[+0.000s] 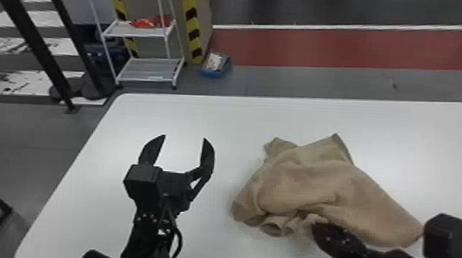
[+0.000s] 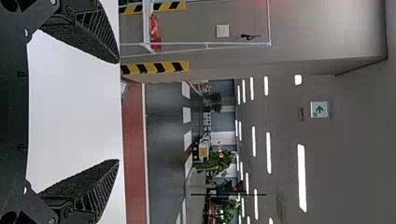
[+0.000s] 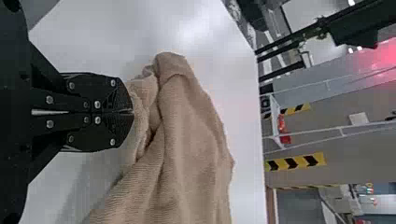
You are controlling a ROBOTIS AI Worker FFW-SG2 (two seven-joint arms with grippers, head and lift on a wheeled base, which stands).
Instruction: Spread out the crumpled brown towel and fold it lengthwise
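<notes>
In the head view the crumpled brown towel lies in a heap right of the table's middle, with bunched folds along its near edge. My right gripper is at that near edge, and in the right wrist view the closed fingertips of the right gripper pinch a bit of the towel. My left gripper stands open left of the towel, apart from it and holding nothing. The left wrist view has the left gripper with its two fingers wide apart.
The white table extends around the towel, its rounded far corners in sight. Behind it stand a white shelf rack and a blue box on the floor, beside yellow-black striped posts.
</notes>
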